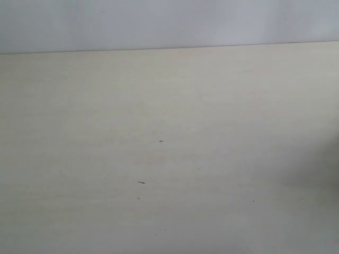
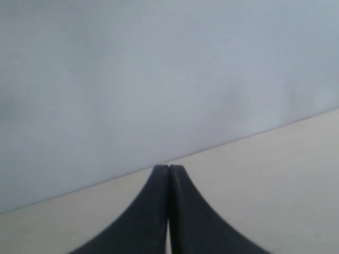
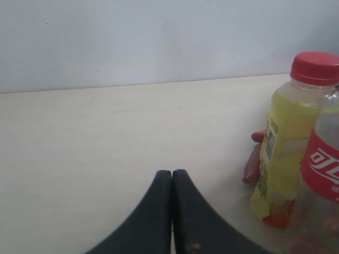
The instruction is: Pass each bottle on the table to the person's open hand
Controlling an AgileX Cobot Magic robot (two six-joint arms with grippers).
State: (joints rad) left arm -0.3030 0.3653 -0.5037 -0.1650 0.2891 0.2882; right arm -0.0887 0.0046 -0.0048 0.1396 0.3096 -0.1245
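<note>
In the right wrist view two bottles are held close together above the pale beige table (image 3: 106, 132). One is a yellow-labelled bottle (image 3: 283, 137) with a red cap. Beside it is a clear bottle with a red label (image 3: 324, 169), cut off by the frame edge. Reddish fingertips of a person's hand (image 3: 252, 166) curl round the far side of the yellow bottle; the palm is hidden. My right gripper (image 3: 172, 172) is shut and empty, well apart from the bottles. My left gripper (image 2: 169, 167) is shut and empty above the table (image 2: 275, 174). The exterior view shows neither bottles nor grippers.
The exterior view shows only the bare tabletop (image 1: 159, 106) with a few tiny dark specks (image 1: 141, 182). Its far edge meets a plain pale wall (image 1: 159, 21). A soft shadow falls at the right edge of that view.
</note>
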